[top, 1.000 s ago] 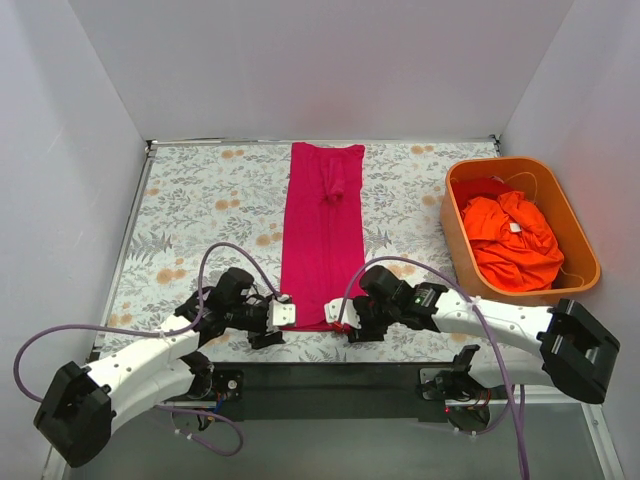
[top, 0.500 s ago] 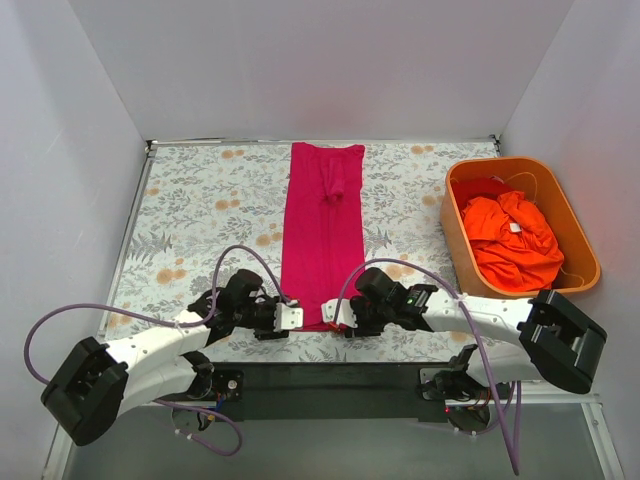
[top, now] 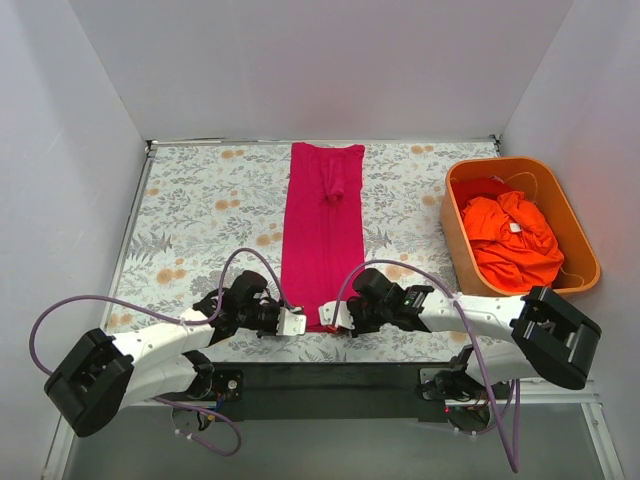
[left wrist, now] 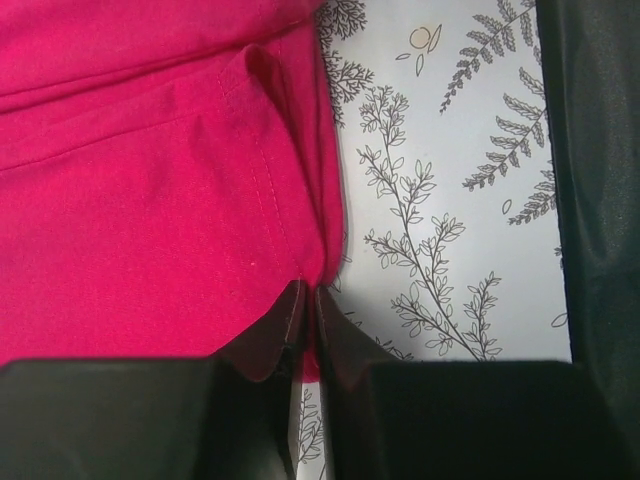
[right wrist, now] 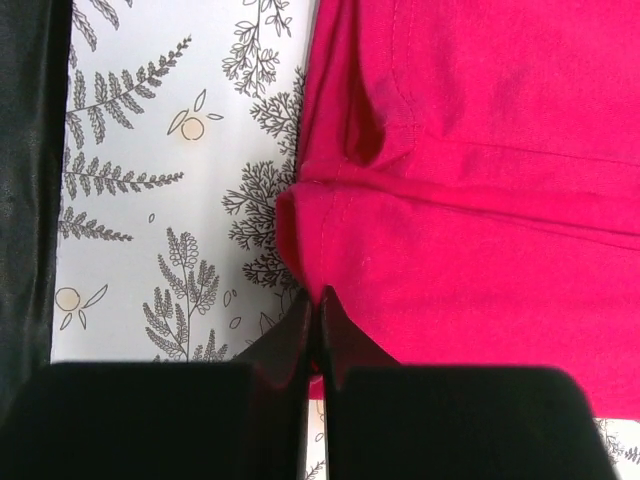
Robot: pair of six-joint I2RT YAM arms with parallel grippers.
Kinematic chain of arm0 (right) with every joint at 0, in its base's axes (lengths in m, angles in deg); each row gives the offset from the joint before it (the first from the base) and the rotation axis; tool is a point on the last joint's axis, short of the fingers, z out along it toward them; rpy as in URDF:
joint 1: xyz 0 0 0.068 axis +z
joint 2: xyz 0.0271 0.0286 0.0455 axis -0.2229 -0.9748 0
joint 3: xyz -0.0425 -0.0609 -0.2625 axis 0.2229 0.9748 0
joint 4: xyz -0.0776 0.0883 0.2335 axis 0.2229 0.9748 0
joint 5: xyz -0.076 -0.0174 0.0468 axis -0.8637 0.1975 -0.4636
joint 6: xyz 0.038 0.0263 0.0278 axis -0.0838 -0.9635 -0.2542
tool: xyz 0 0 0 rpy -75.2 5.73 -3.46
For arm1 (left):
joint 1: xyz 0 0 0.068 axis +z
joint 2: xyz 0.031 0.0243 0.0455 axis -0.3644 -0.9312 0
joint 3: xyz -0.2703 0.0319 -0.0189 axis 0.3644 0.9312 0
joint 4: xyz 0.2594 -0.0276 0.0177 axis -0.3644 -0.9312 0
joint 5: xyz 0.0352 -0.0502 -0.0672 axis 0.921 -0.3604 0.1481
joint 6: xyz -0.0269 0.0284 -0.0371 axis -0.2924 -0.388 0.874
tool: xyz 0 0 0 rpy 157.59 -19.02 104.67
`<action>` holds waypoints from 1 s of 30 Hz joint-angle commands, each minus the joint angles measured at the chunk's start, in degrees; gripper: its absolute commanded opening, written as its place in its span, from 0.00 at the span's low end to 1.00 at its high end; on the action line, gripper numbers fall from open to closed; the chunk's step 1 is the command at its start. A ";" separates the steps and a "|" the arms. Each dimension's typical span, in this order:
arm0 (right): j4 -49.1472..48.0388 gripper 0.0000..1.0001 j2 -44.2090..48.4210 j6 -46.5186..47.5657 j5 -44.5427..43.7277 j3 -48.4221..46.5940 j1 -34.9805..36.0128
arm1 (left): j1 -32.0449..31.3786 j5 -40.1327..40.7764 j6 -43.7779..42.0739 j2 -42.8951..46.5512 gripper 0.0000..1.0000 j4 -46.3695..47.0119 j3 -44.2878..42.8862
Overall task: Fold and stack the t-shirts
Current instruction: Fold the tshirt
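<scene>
A magenta-pink t-shirt (top: 322,230) lies folded into a long narrow strip down the middle of the table. My left gripper (top: 296,320) is shut on its near left corner (left wrist: 300,250), the hem pinched between the fingertips (left wrist: 292,310). My right gripper (top: 335,317) is shut on the near right corner (right wrist: 320,250), cloth caught between its fingertips (right wrist: 330,310). Orange-red t-shirts (top: 515,240) with a small white label lie crumpled in the tub at the right.
The orange plastic tub (top: 456,232) stands at the table's right side. A floral cloth (top: 200,200) covers the table. White walls close in the left, back and right. A black strip (top: 330,375) runs along the near edge by the arm bases.
Both grippers have moved down a little at the shirt's near corners and closed on them; a second ago they stood open just above the hem.
</scene>
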 commanded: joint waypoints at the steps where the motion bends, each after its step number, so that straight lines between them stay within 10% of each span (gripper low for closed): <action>1: 4.43 0.01 -0.96 -0.57 -0.09 2.61 1.11 | -0.76 -0.31 -0.59 0.63 0.04 -5.16 1.11; 17: 15.24 0.01 5.63 -4.36 1.75 -8.89 -0.19 | 0.81 -6.46 4.25 9.25 0.00 -20.64 -11.10; 30: 19.11 0.01 -10.26 16.47 10.45 -28.57 -19.34 | 16.63 -10.15 -3.83 -16.40 0.00 -7.47 -27.27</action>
